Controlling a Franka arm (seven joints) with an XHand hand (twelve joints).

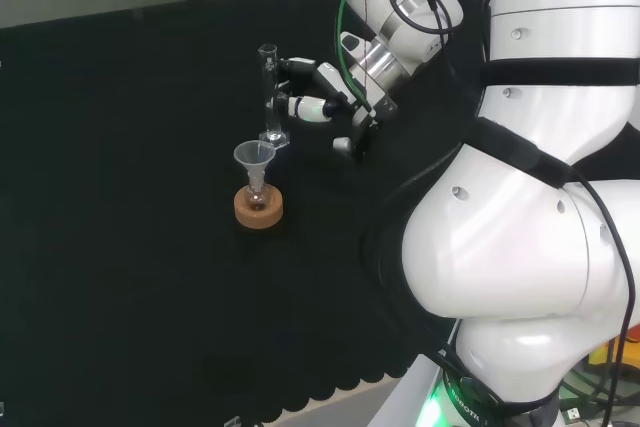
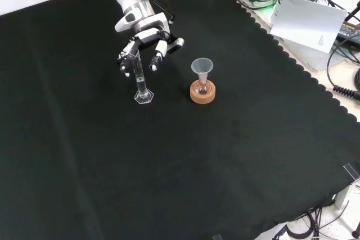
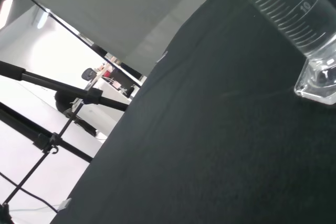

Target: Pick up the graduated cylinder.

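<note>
Graduated cylinder (image 2: 140, 80), clear, standing upright on its flat base on the black-clothed worktop (image 2: 236, 161), in the front view just left of a cork ring (image 2: 202, 94) that carries a small flask with a funnel (image 2: 202, 66) in its neck. The hand (image 2: 147, 42) reaches in from the far side at the cylinder's upper part, its fingers (image 2: 158, 55) spread wide and partly bent on either side of the tube; whether they touch it cannot be told. In the wrist view the cylinder's scale marks and base (image 3: 318, 80) lie close against the cloth.
</note>
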